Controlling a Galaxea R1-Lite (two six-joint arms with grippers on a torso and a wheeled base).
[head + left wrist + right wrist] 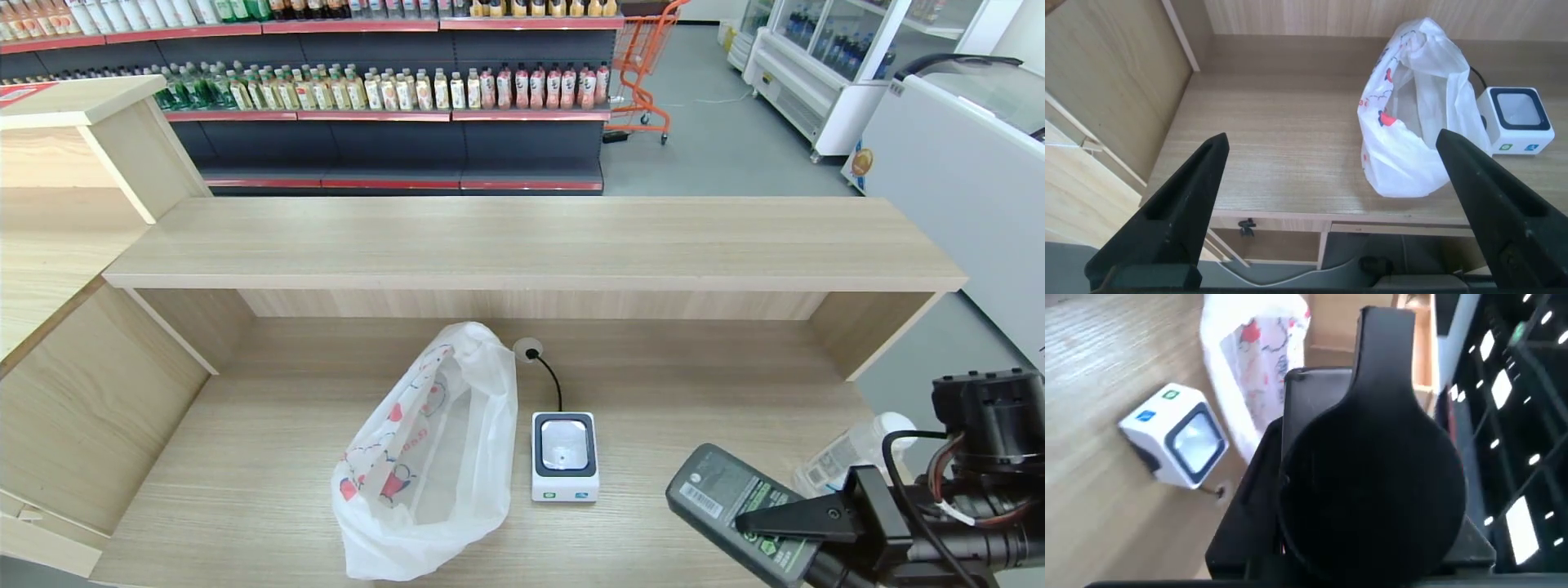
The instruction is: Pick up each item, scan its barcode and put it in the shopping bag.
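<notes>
Wooden counter (245,465) | right jaws clamp dark barcoded packet (712,483) | left jaws wide open

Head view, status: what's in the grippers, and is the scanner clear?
Right gripper shut on dark packet, right of scanner, barcode up. Left gripper open, empty. Nothing between packet and scanner; shopping bag open at scanner's left.

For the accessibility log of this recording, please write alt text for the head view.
The right pincer holds a dark package, barcode label up, above the wooden counter, right of the white scanner. An open shopping bag sits left of the scanner; a clear bottle lies by the arm.
</notes>
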